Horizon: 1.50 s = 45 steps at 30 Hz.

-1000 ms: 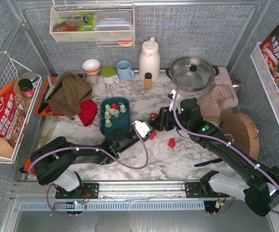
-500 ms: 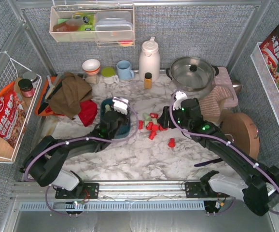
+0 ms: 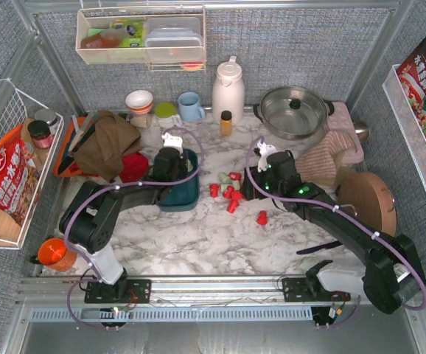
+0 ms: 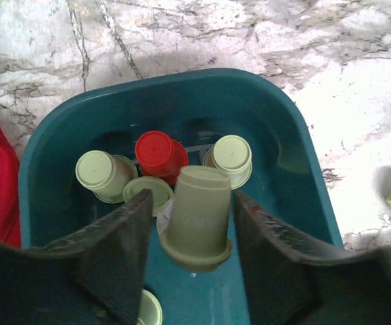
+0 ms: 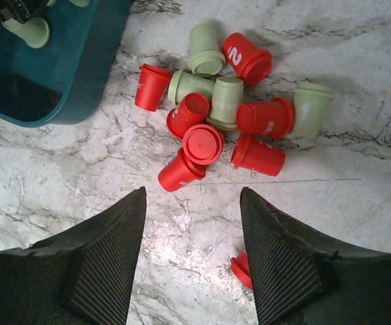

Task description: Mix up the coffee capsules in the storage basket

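Note:
The dark teal storage basket (image 3: 180,200) lies left of centre on the marble, with my left gripper (image 3: 172,164) hanging over its far end. In the left wrist view a pale green capsule (image 4: 195,213) sits tilted between the fingers of the left gripper (image 4: 190,223), a thin gap on each side. Below it the basket (image 4: 182,78) holds a red capsule (image 4: 160,152) and several green ones (image 4: 101,172). My right gripper (image 3: 247,189) stands open and empty just right of a heap of red and green coffee capsules (image 3: 228,192). That heap (image 5: 216,115) lies ahead of the right gripper (image 5: 192,223).
A lone red capsule (image 3: 262,217) lies near the right fingers (image 5: 277,264). Red cloth (image 3: 133,171) and brown cloth (image 3: 106,144) lie left of the basket. Black-capped orange bottle (image 3: 226,122), white flask (image 3: 228,90), blue mug (image 3: 191,107) and pot (image 3: 295,109) line the back. An orange cup (image 3: 54,253) stands front left.
My left gripper has swung from the capsule heap to above the basket with a green capsule, and its jaws have parted a little. The right gripper's jaws have widened.

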Motion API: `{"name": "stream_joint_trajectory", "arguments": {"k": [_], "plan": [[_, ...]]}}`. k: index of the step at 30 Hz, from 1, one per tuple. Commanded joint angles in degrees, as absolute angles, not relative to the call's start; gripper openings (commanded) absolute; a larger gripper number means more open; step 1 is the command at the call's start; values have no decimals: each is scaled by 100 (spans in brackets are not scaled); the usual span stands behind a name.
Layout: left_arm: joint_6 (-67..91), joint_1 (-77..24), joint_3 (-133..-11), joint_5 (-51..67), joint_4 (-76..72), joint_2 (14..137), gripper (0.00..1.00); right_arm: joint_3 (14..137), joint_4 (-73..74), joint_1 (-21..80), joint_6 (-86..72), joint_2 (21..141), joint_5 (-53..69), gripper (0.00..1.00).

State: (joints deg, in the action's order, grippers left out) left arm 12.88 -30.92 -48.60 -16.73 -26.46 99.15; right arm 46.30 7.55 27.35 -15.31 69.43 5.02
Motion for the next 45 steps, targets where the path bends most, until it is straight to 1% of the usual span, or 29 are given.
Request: {"name": "stream_joint_trajectory", "arguments": {"k": [1, 7, 10, 12, 13, 14, 17, 21, 26, 33, 40, 45], "plan": [[1528, -3058, -5050, -1672, -2280, 10050, 62, 4638, 721, 2733, -1434, 7061, 501, 63], [1523, -3045, -4890, -2121, -2194, 9684, 75, 4684, 645, 2735, -1437, 7457, 631, 65], [1610, -3042, -4807, -2238, -2085, 9326, 77, 4670, 512, 2750, -1503, 7695, 715, 65], [1682, -3050, -4850, -2242, -1798, 9088, 77, 4659, 404, 2774, -1589, 7869, 728, 65], [1843, -3051, -4791, -2201, -1547, 8656, 77, 4654, 227, 2836, -1775, 8118, 716, 65], [1898, -3051, -4750, -2190, -1479, 8491, 77, 4662, 179, 2901, -1824, 8192, 700, 65], [2057, -3058, -4591, -2085, -1338, 8013, 77, 4718, 162, 3116, -1945, 8386, 470, 65], [2060, -3082, -4334, -1635, -1299, 7486, 78, 4638, -136, 3343, -1992, 8567, 2, 65], [2305, -3132, -4098, -1420, -1219, 7003, 78, 5032, 30, 3443, -1916, 9165, -229, 65], [2342, -3261, -3867, -1187, -1276, 6728, 78, 5606, 555, 3629, -1819, 9761, -582, 64], [2323, -3491, -3648, -1178, -1392, 6647, 78, 5551, 948, 3879, -1645, 9608, -944, 63], [2224, -3714, -3575, -1203, -1549, 6677, 78, 5566, 1129, 3890, -1532, 9676, -773, 63]]}}
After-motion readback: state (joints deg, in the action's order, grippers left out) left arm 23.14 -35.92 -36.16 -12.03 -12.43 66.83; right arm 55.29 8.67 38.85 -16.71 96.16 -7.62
